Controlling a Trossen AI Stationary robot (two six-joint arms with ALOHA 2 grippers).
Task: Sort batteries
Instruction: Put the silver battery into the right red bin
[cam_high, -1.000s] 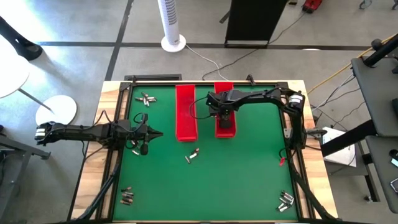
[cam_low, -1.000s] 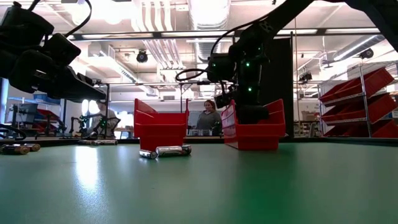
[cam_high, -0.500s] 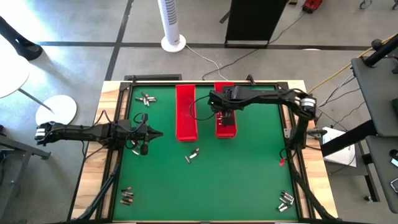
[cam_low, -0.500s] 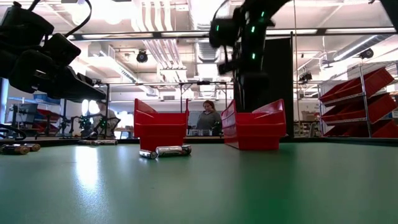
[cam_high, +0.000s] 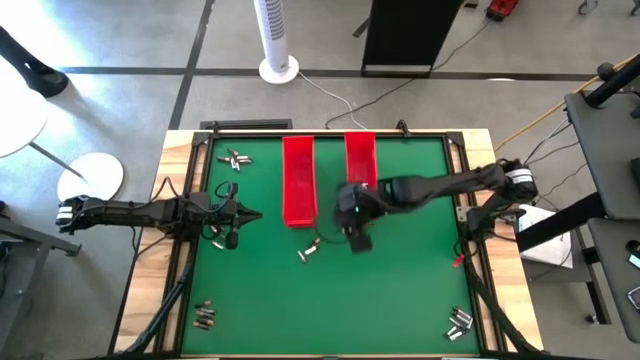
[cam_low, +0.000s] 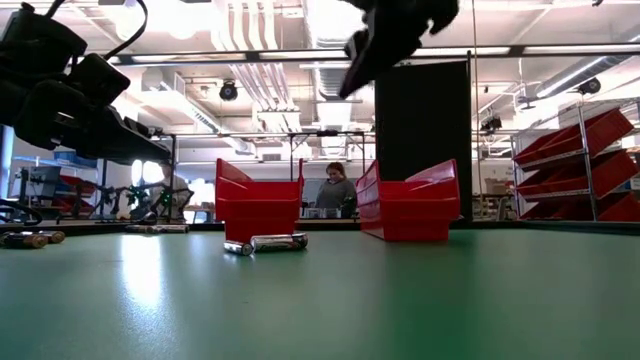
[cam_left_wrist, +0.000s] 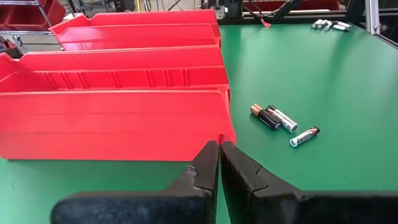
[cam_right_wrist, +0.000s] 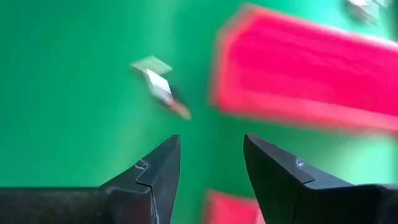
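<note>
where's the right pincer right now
In the high view, the open right pincer hangs mid-table, just below the right red tray and right of the central batteries.

the right gripper (cam_high: 357, 240) has left the right tray (cam_high: 360, 160), its fingers now apart.

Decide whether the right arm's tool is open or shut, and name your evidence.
Open. In the right wrist view the right tool shows a clear green gap between its two dark fingers, with nothing held between them.

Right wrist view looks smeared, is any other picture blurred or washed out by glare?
Right wrist view: motion-smeared long red plastic trays and small cylindrical batteries. Left wrist view: sharp. Low view: ceiling lights glare, pale sheen on the green table mat. High view: glare at the left edge, right gripper motion-blurred.
</note>
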